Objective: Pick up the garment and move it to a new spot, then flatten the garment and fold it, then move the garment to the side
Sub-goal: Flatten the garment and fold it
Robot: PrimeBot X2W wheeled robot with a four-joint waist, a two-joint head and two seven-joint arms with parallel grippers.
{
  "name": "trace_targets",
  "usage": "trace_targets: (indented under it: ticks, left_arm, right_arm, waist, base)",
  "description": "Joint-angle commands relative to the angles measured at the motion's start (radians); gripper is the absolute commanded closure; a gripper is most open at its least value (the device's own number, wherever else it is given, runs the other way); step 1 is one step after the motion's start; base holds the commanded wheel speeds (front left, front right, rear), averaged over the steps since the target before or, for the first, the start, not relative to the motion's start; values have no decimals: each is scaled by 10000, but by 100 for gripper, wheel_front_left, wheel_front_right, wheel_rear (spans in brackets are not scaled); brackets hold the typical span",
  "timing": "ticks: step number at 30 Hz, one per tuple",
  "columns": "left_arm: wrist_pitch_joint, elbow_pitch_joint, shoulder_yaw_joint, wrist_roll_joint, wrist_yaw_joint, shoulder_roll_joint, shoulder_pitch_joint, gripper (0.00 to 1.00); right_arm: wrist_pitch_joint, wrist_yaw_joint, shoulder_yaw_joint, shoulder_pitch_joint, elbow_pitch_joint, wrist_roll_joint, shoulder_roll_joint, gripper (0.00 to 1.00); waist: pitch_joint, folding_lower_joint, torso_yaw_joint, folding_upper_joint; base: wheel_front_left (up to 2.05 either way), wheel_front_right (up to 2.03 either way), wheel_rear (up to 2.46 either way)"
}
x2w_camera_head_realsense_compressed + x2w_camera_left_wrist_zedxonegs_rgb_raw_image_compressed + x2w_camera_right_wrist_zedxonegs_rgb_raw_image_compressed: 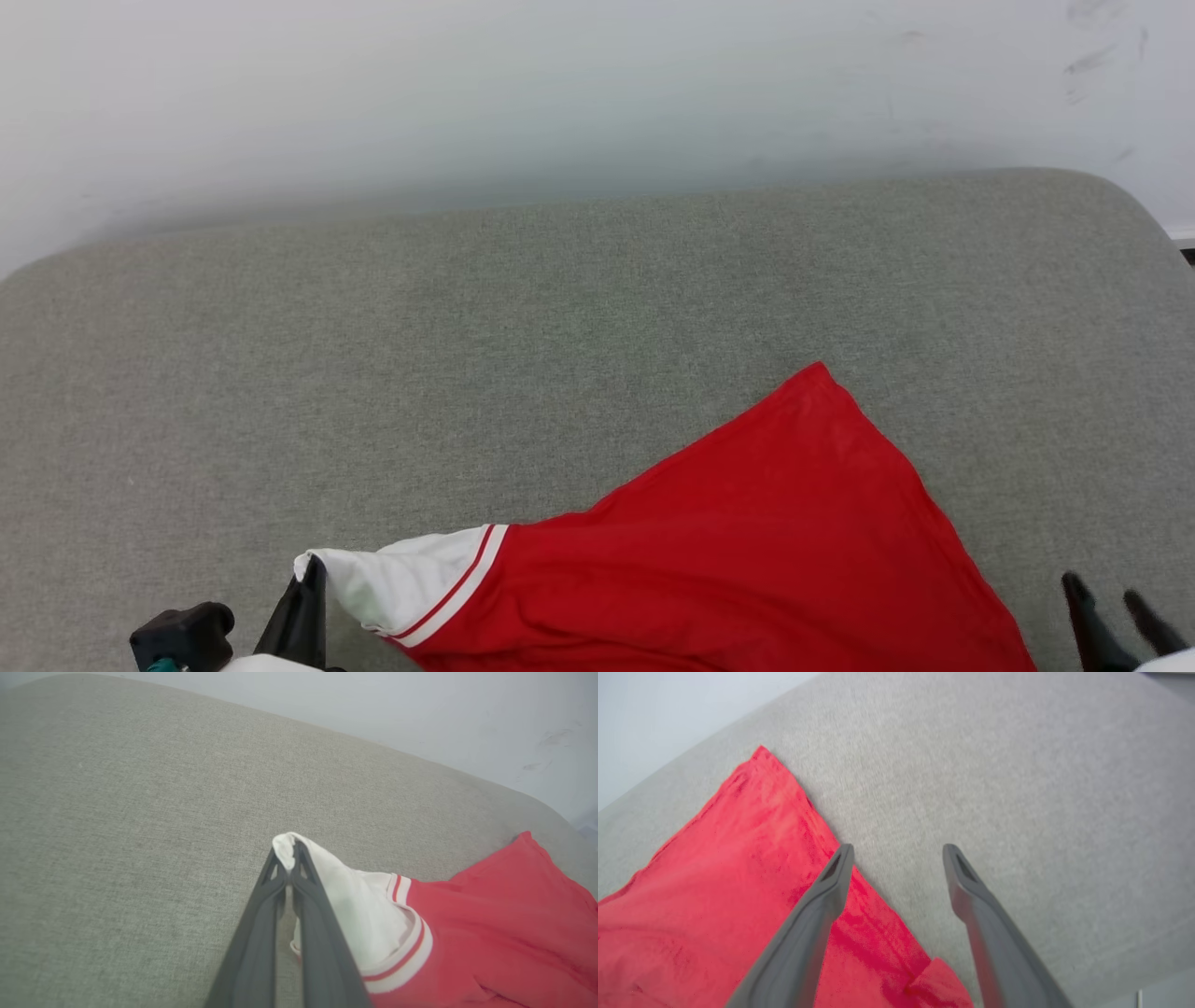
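Red garment (747,560): jersey lying on grey fabric surface (467,327), near-right part of head view, lower part cut off by bottom edge. One red corner points toward the far side; pale wall (560,93) stands beyond the surface's far edge. Cloth mostly flat w/ slight creases. A small fold at the hem shows near the bottom of right wrist view. White sleeve (411,574) w/ red-white striped trim (467,574) stretches out to the left of the red body.

L gripper (313,571): lower left of head view, fingers clenched together on the tip of the sleeve. In left wrist view the white cloth wraps over both fingertips and drapes down the right side of the fingers. The sleeve tip is lifted off the surface.

R gripper (1103,590): lower right of head view, just beside the garment's right edge, fingers spread wide, nothing between them. In right wrist view one finger lies over the red edge, the other over bare surface. Contact w/ cloth: cannot tell.
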Motion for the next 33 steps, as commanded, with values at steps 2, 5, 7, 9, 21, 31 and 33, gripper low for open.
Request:
trace_targets:
  ticks: [2,5,7,9,21,31,33]
  left_arm:
    - [-10,-158,-48,64,49,-6,-144,100]
    - [-9,-337,-130,126,63,-20,-358,100]
    - [-42,-433,-133,171,72,-9,-524,100]
    - [-54,-516,-166,216,67,3,-717,100]
    - [-225,-697,-862,660,-186,-262,-2178,100]
    - [-528,-503,-1155,764,-352,-482,-3007,100]
    - [-589,-401,-1172,732,-380,-515,-3090,100]
  right_arm:
    - [-1204,-4,94,-642,57,-127,-269,0]
    - [-2255,-4,553,-1422,467,-173,-697,0]
    - [-2510,-4,989,-2168,852,-173,-1097,0]
    - [-2349,-4,1529,-2925,1292,43,-1442,0]
    - [2854,-4,4945,-7073,3034,1939,-3831,0]
    - [3717,-4,7285,-8842,3844,2803,-4246,0]
    - [4189,-1,7884,-8867,4199,2981,-4268,0]
  waist:
    - [165,1,32,0]
    - [446,1,121,0]
    - [691,1,160,0]
    - [966,1,215,0]
    - [2450,1,1117,0]
    - [3472,1,1601,0]
    - [3565,1,1634,0]
  base:
    - [0,0,0]
    - [0,0,0]
    - [0,0,0]
    - [0,0,0]
    - [0,0,0]
    - [0,0,0]
    - [0,0,0]
